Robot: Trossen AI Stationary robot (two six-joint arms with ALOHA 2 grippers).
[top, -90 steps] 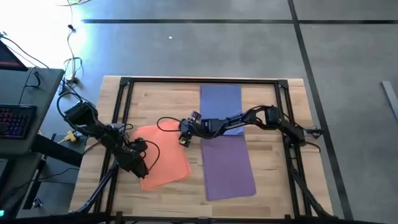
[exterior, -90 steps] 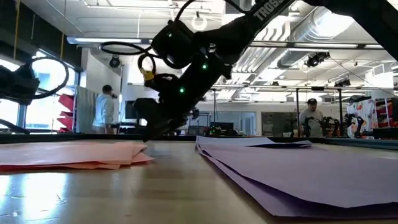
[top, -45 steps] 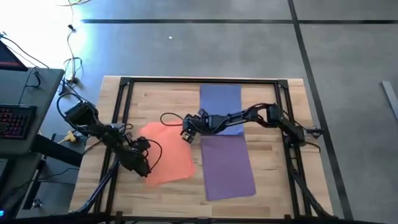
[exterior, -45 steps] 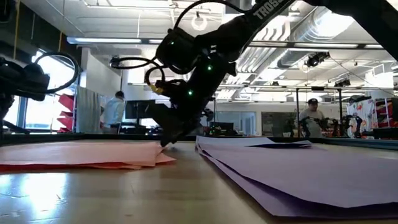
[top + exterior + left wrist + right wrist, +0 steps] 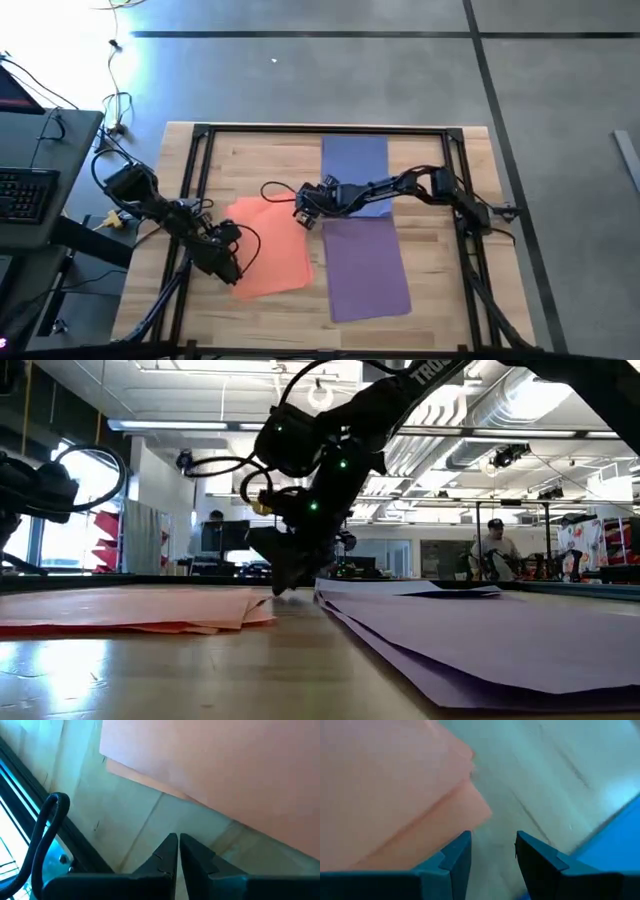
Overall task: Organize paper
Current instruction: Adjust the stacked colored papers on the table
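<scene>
Table [image 5: 250, 160]; orange paper [image 5: 270, 255] beside purple paper [image 5: 368, 265].

Matt orange paper [image 5: 270, 250]; pale grained wood table [image 5: 260, 160].

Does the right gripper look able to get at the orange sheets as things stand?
Probably yes: the right gripper is open beside the orange sheets' far corner, with only bare table between them.

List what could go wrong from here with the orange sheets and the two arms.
1. The orange sheets lie fanned, not squared; the open right pincer at their far corner could catch only the top one and skew the pile more.
2. The shut left pincer sits at the pile's near left corner; if both push, the paper may buckle.
3. A slide right could overlap the purple sheets.
</scene>
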